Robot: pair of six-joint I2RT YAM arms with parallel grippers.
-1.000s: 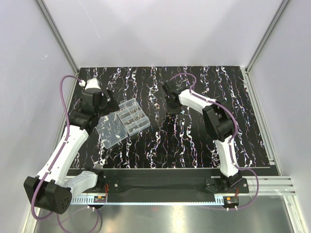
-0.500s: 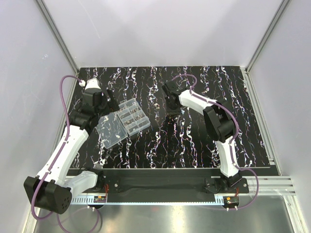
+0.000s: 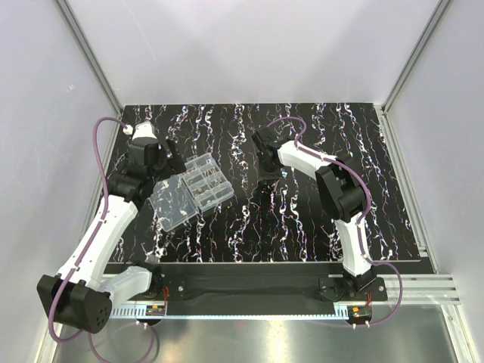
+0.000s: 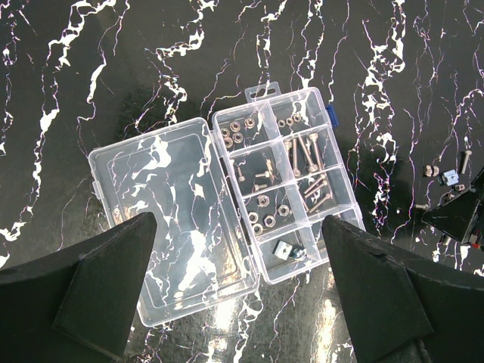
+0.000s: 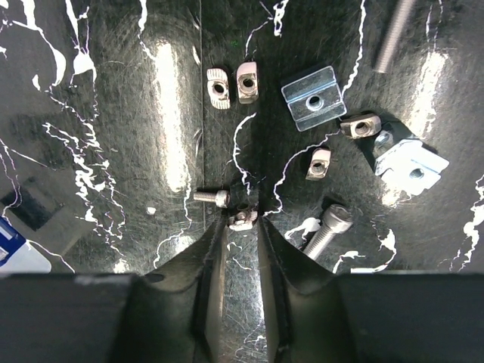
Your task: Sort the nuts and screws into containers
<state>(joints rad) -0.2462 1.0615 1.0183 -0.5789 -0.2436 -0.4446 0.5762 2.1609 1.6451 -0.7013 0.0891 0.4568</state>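
right gripper bottom centre of right wrist view, jaws narrowed to a slim gap, small nut right at the tips. cannot tell if pinched or only bracketed; appears to rest on the tabletop. looks like the pick step for one loose piece, sorting partly done. next move probably: finish the squeeze, lift straight up, carry left across the top view to the organiser box, drop into a nut compartment. short screw just beside the left tip and bigger screw just right of the right tip, so risk of nudging either or grabbing two. further up the frame: pair of t-nuts, silvery block nut, more nuts right of centre, threaded rod at top right. left gripper spread fully wide, holding nothing, hovering over the box. compartments centre-right of left wrist view already hold screws and nuts, clear lid lying flat open to their left.
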